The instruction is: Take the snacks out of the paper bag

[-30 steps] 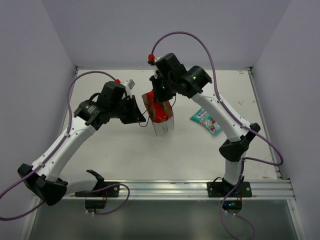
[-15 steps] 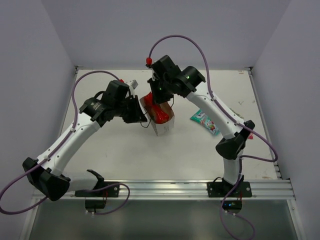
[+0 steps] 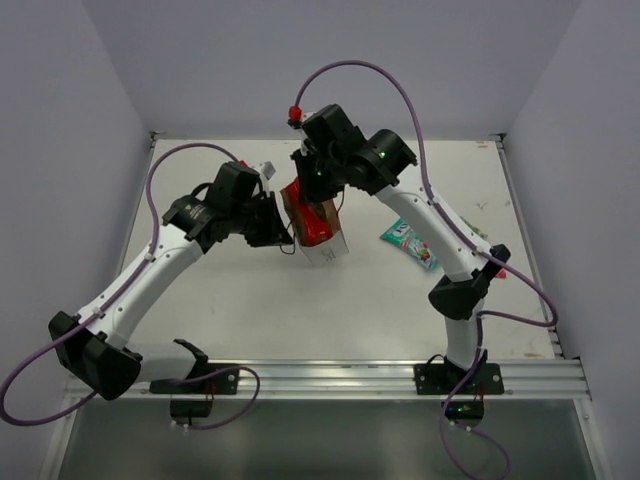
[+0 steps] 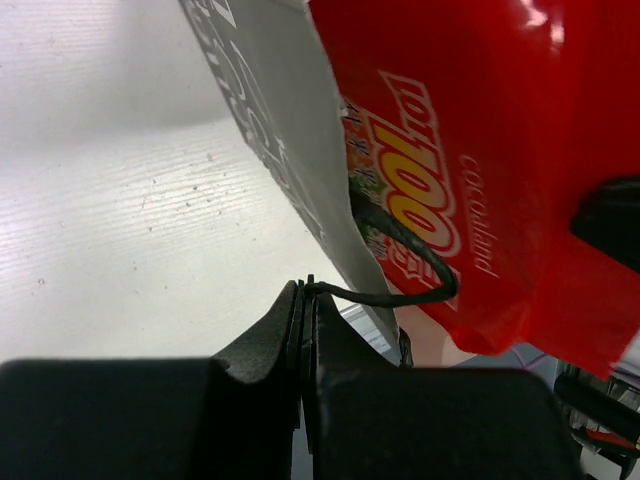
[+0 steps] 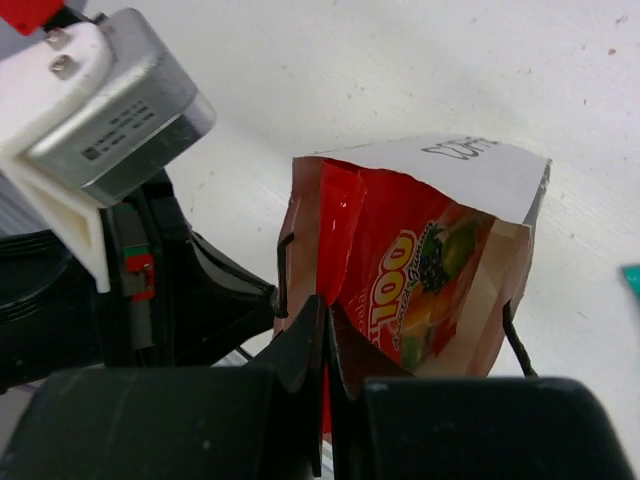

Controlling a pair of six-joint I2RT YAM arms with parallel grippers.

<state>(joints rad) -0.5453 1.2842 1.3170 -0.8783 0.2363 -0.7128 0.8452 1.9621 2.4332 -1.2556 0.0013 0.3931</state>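
While, from above, the paper bag [image 3: 328, 246] leans at the middle of the surface [image 3: 230, 305], the left wrist view shows the left claw [image 4: 303, 300] clenched on its loop handle [image 4: 400, 291], apparently steadying it, and the right wrist view the right claw [image 5: 325, 325] pinching the red snack packet [image 5: 405, 275] at the bag's mouth.

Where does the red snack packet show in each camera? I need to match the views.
Top external: the red snack packet pokes from the paper bag, just above the picture's centre.
Left wrist: it fills the upper right, beside the bag's grey wall.
Right wrist: centre, in the bag's open mouth.
Shared landmark: the paper bag.
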